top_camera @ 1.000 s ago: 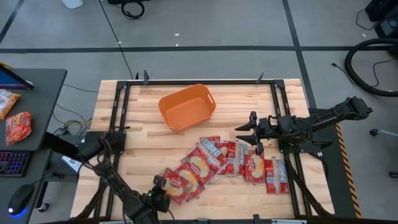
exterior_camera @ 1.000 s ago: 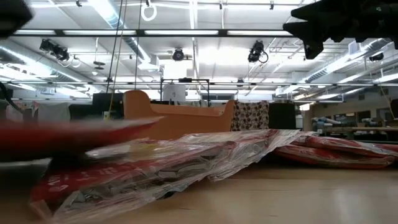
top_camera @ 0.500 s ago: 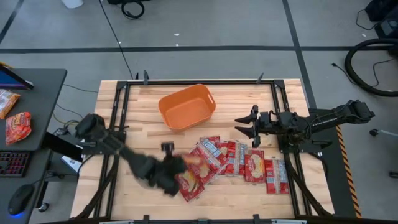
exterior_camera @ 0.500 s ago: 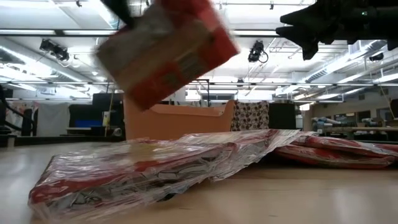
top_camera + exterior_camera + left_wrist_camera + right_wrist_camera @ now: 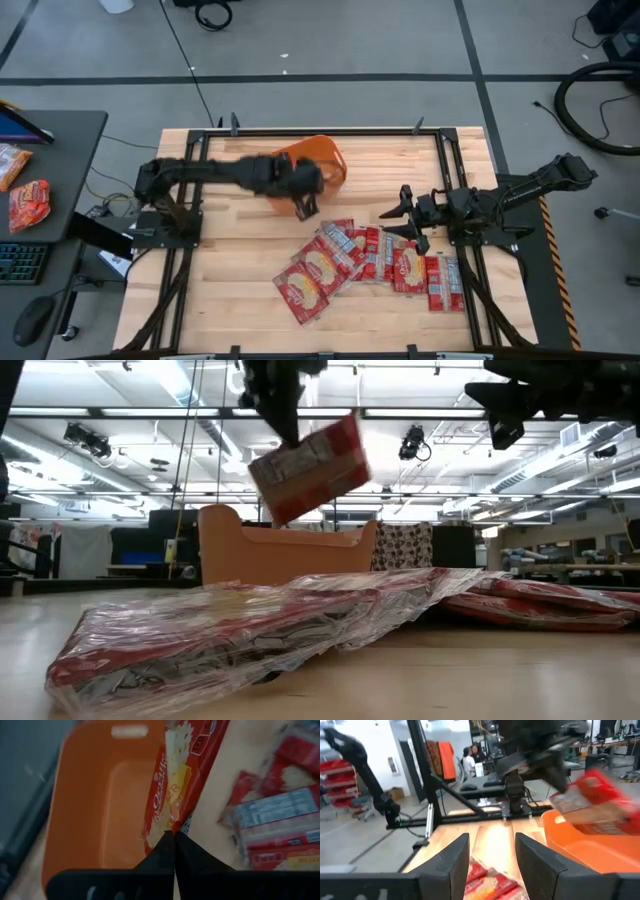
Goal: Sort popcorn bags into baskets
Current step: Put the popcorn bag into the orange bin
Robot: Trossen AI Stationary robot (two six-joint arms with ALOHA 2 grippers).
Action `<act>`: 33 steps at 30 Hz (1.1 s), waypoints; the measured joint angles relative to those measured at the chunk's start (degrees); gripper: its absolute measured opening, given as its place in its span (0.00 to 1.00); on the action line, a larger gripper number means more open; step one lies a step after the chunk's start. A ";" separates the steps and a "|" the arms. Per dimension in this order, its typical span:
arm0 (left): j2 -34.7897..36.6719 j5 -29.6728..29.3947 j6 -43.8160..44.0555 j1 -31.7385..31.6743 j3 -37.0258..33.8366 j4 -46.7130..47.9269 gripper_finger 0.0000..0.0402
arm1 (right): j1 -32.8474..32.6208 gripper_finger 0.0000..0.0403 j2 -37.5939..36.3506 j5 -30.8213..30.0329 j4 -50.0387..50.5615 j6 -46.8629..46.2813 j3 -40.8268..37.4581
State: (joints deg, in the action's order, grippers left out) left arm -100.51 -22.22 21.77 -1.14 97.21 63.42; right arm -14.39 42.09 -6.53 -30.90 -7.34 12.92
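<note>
The orange basket point(image 5: 327, 160) stands on the table's far middle. My left gripper point(image 5: 303, 203) hovers at its near rim, shut on one red popcorn bag point(image 5: 310, 465), also seen in the left wrist view point(image 5: 182, 770). Several more red bags point(image 5: 372, 258) lie overlapping on the wood, from the near middle to the right. My right gripper point(image 5: 406, 224) is open and hangs in the air over the far right end of that pile, touching nothing; it shows open in its own wrist view point(image 5: 492, 855). My left gripper pinches the popcorn bag between its two shut fingers at one short edge point(image 5: 171, 826). The fingers come from above, pointing down. The bag hangs tilted below them, lifted clear of the table, at the basket's near rim point(image 5: 155, 750).
Dark metal rails point(image 5: 190, 200) frame the table's left, right and far sides. Bare wood point(image 5: 220, 290) lies at the near left. A side desk point(image 5: 40, 190) on the left carries two more packets and a keyboard. People point(image 5: 472, 757) show in the room beyond.
My left gripper has lifted one bag from the near left end of the pile and swung it up and toward the far edge, to the basket. The bag went from lying on the pile to hanging tilted in the air. The other bags have stayed in place.
</note>
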 joint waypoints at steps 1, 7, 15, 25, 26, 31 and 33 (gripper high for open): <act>-0.03 2.10 -0.01 -2.19 -0.02 0.84 0.00 | -0.60 0.41 0.08 -0.61 -0.25 0.63 -0.35; -2.51 7.00 -0.38 -12.66 -0.07 5.90 0.00 | -2.34 0.41 0.83 -5.20 -1.96 3.27 -1.63; -9.91 11.35 -4.52 -16.88 -0.13 7.50 0.08 | -2.37 0.41 0.30 -4.38 -2.66 5.53 -1.74; -10.45 12.33 -8.20 -6.33 3.25 5.76 0.39 | -2.30 0.41 0.28 -4.21 -2.46 12.75 -1.74; -10.45 11.97 -10.96 -4.19 3.46 4.93 0.40 | -2.30 0.41 0.28 -4.27 -2.45 13.55 -1.74; -10.46 8.94 -19.03 6.89 3.58 1.20 0.41 | -2.30 0.41 0.28 -4.45 -2.38 16.39 -1.74; -11.01 8.68 -18.12 11.14 3.63 -0.63 0.41 | -2.30 0.41 0.28 -4.45 -2.05 17.19 -1.74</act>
State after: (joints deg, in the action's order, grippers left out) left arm -111.52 -13.54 3.65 10.00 100.84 62.78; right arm -16.69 42.37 -10.98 -32.95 9.86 11.18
